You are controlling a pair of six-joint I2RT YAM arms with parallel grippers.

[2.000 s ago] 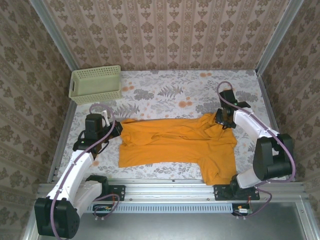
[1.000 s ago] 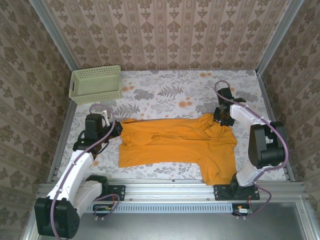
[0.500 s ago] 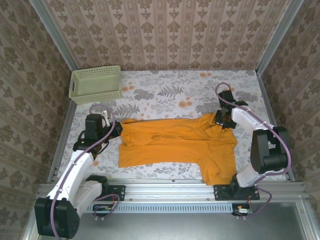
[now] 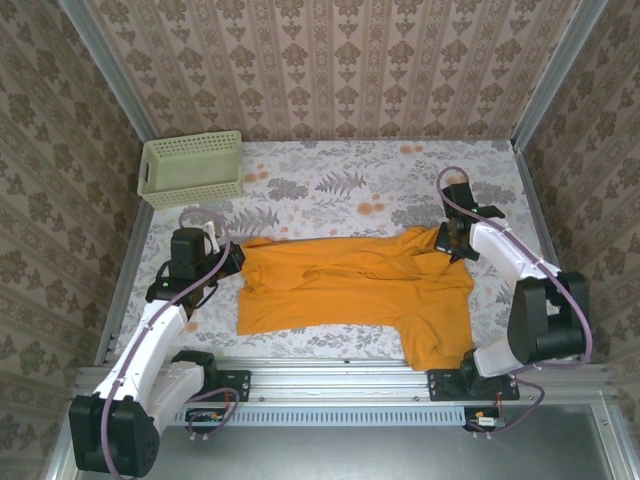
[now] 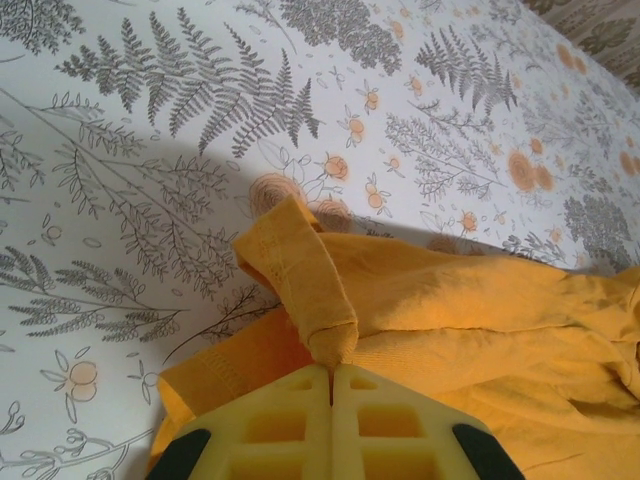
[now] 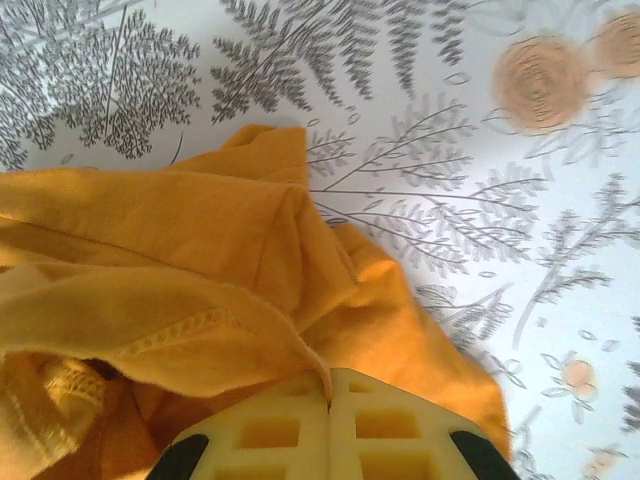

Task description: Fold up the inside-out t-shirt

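The orange-yellow t-shirt lies spread across the floral table, stretched sideways between both arms, with one part hanging toward the near edge at the right. My left gripper is shut on the shirt's left edge; in the left wrist view a rolled hem runs into the closed yellow fingers. My right gripper is shut on the shirt's upper right corner; in the right wrist view a seamed fold is pinched between its fingers. The dark printed mark is hidden.
A pale green lattice basket stands at the table's far left corner. The floral tablecloth is bare behind the shirt. Metal frame rails run along the near edge, and patterned walls enclose the other sides.
The right arm shifted slightly back and forth before closing on the shirt's corner; the shirt and left arm stayed almost still.
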